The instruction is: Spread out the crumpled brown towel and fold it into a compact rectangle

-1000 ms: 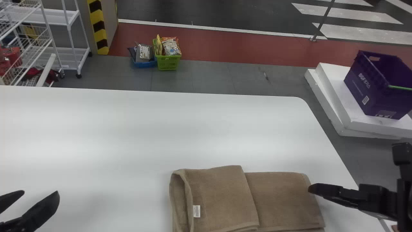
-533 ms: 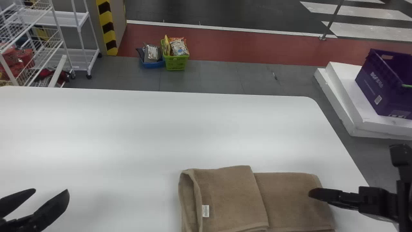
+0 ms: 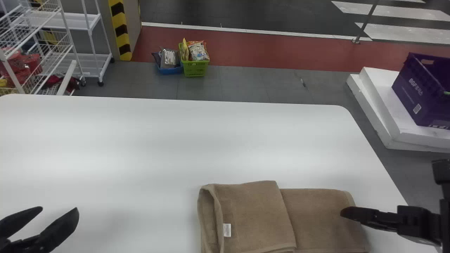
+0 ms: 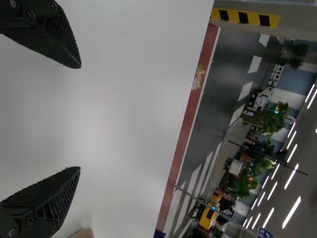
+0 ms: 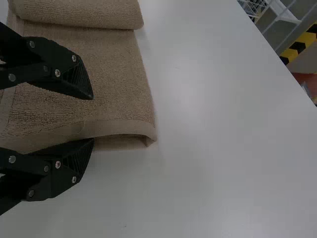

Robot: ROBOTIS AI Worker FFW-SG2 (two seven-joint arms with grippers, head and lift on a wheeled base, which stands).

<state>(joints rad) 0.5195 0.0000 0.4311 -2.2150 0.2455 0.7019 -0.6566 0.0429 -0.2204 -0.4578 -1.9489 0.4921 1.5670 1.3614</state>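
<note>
Right gripper (image 5: pixel 93 119) is sitting part-open, gripping nothing, straddling the right end of the towel (image 3: pixel 256 214), which is running leftward.

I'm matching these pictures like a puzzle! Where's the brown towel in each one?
Head view: the brown towel is at the bottom edge, right of the middle.
Left wrist view: a little piece of brown towel peeks out near one of the left fingers.
Right wrist view: it's by the right fingers, one over it.
Shared landmark: yellow-and-black stripes.
</note>
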